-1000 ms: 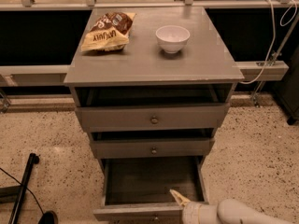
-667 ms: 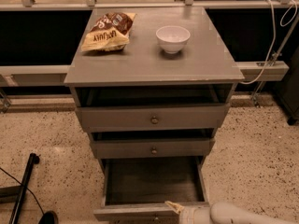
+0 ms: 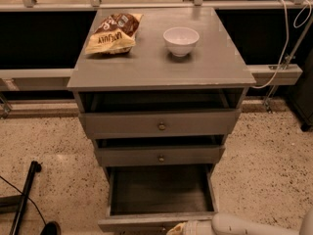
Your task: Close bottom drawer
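The end effector (image 3: 178, 227), its grip impossible to tell, sat at 6 o'clock by the open bottom drawer (image 3: 161, 192); an off-centre push could have jammed it.

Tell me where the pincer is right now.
In the camera view the pincer is at the bottom edge, right of centre, by the front panel of the open bottom drawer, with its arm in the lower right corner.

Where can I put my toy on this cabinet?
The front half of the cabinet top, before the chip bag and bowl, is bare. The back is partly taken. The gripper sits at the front of the open bottom drawer.
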`<state>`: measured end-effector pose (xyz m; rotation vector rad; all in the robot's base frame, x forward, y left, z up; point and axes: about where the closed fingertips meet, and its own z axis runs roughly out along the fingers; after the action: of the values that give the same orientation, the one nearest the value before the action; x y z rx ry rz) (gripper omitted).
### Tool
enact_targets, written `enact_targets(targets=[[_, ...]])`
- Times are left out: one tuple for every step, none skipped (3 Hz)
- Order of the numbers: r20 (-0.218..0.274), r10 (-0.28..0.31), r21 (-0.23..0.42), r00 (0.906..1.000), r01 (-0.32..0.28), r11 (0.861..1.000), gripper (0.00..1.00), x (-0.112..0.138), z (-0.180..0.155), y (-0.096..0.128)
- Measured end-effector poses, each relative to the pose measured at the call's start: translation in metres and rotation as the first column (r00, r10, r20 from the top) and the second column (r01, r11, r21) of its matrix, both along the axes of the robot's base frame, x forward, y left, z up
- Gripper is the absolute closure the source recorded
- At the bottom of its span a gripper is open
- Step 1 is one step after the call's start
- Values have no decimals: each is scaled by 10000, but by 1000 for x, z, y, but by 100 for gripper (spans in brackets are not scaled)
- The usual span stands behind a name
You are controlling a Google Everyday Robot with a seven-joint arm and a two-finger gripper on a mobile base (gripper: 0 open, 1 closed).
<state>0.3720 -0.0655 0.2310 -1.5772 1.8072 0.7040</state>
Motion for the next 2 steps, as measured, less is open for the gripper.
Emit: enact_targets(targets=[[-357,-277,325,9990,289,9991,96,0,-24,-3],[-368,-307,347,9989,320,9989,100,1,-26,-3]])
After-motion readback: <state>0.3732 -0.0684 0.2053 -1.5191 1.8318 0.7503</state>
